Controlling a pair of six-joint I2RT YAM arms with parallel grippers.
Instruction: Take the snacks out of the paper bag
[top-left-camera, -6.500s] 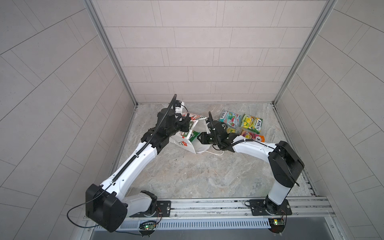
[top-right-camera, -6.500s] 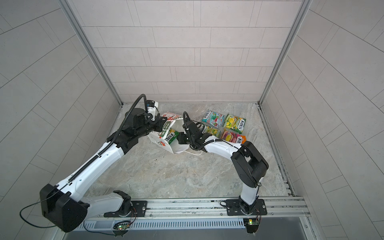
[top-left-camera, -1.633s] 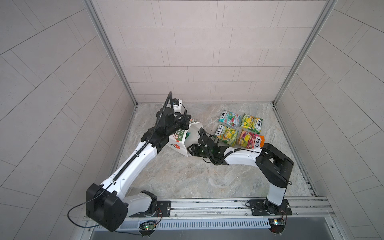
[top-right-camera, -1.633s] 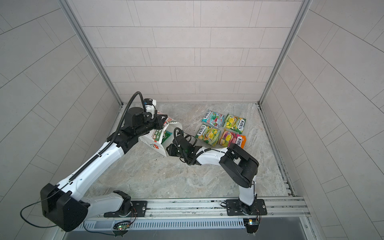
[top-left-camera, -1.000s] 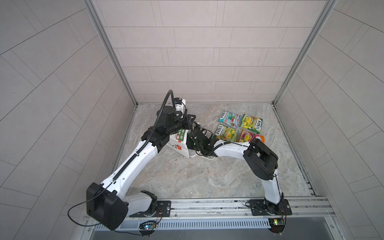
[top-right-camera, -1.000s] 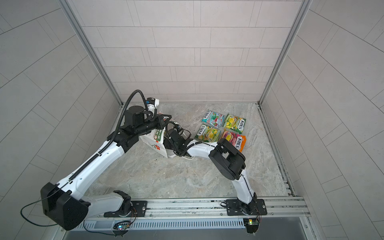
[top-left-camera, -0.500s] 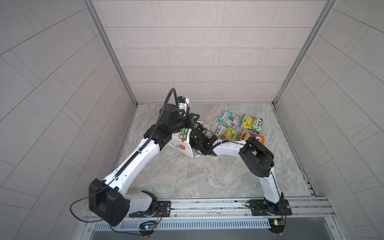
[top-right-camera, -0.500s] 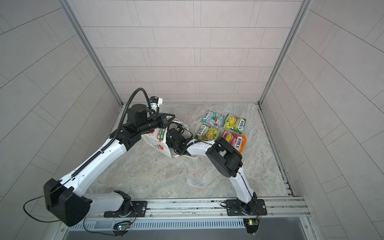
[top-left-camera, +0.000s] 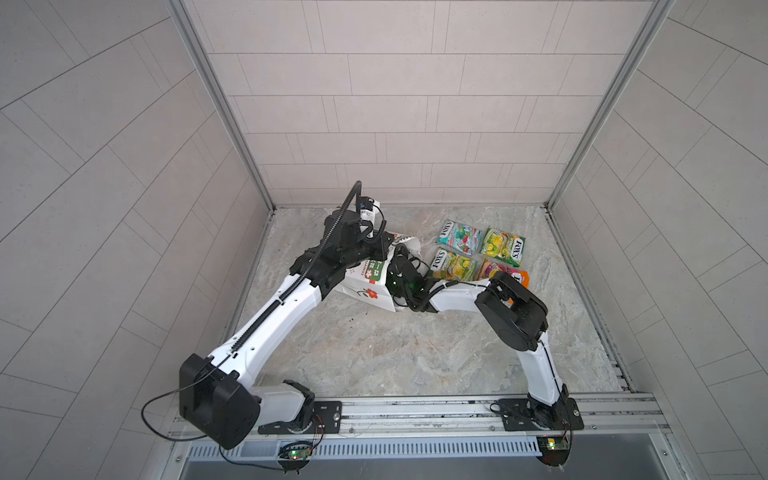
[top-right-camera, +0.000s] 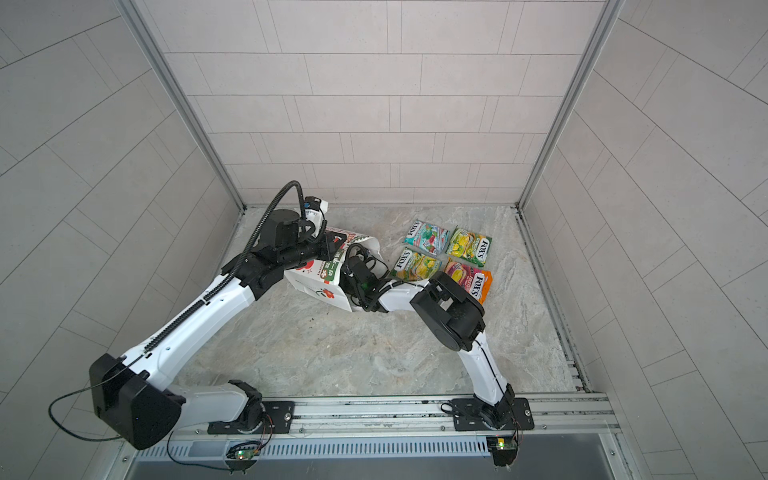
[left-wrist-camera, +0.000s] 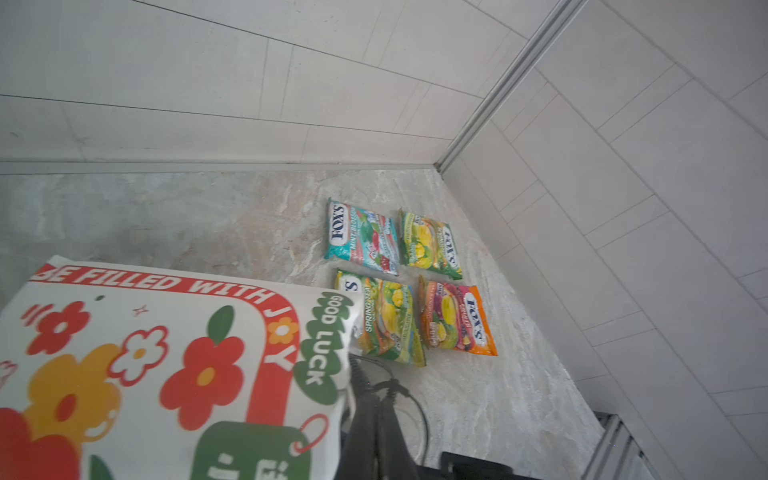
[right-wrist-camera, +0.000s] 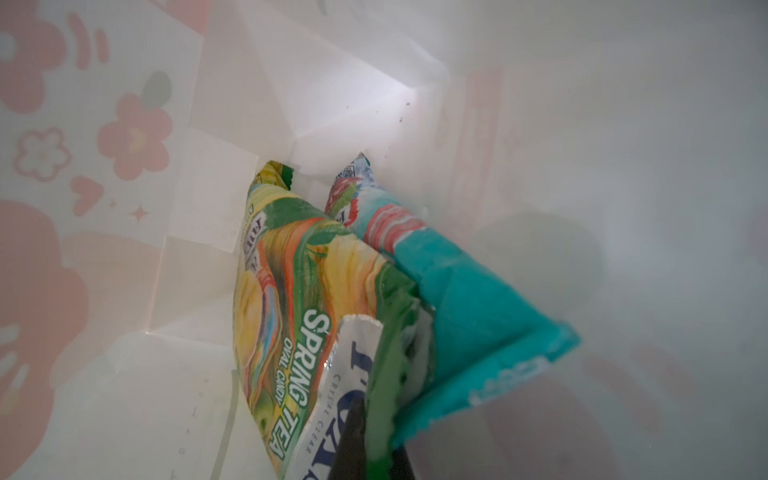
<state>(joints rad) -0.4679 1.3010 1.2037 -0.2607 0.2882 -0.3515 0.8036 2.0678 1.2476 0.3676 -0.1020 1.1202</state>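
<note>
A: How is the right gripper (right-wrist-camera: 372, 436) found?

B: It is sunk in the mouth of the paper bag (top-left-camera: 365, 286), so its jaws are hidden in both top views. In the right wrist view it is seen closed on the top seam of a green-yellow packet (right-wrist-camera: 291, 311), with one dark finger (right-wrist-camera: 349, 449) laid over the white "FOX'S" strip.

A: What else is seen inside?

B: A teal packet (right-wrist-camera: 457, 316) is leant against the green-yellow one, touching it. Both are pointed down toward the bag's folded bottom.

A: And the left gripper (top-left-camera: 379, 246)?

B: It is clamped shut on the bag's upper rim. The bag is held tilted, its mouth turned toward the right arm. Red flowers and the words "GOOD LUCK" are shown on its side in the left wrist view.

A: Where are the other snacks placed?

B: Four are laid flat on the marble table (top-left-camera: 374, 353), in two rows of two, near the bag's mouth. At the back a teal-red packet (top-left-camera: 459, 237) and a back green-yellow packet (top-left-camera: 500, 246) are set side by side. In front, a front green-yellow packet (top-left-camera: 453, 266) lies nearest the bag, and a red-yellow packet (top-right-camera: 473, 278) beside it is partly covered by the right arm's elbow.
</note>
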